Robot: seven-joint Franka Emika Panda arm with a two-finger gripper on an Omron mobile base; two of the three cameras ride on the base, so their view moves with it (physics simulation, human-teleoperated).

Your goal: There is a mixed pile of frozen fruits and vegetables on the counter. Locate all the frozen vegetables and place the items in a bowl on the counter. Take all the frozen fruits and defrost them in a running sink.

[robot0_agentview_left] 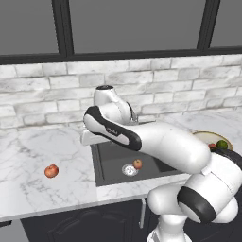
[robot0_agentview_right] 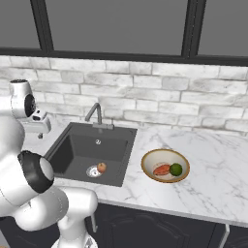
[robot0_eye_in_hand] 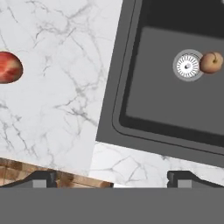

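While jaws gape empty above counter (robot0_eye_in_hand: 65,87), could nudge red apple (robot0_eye_in_hand: 8,67) rolling if lowered off-centre.

Rendered home kitchen: white marble-look counter (robot0_agentview_right: 213,179) over dark cabinets (robot0_agentview_right: 160,227), dark grey sink (robot0_agentview_right: 77,150) with curved faucet (robot0_agentview_right: 95,114), whitewashed brick backsplash (robot0_agentview_right: 160,99), dark-framed window (robot0_agentview_right: 116,29) above. Wooden-rimmed bowl (robot0_agentview_right: 148,170) of produce on the worktop.

I saw a white, grey-veined tabletop (robot0_agentview_left: 47,151), a dark grey sink (robot0_agentview_right: 72,150), a red apple (robot0_agentview_left: 51,171) and a red-tan apple (robot0_agentview_right: 101,167).
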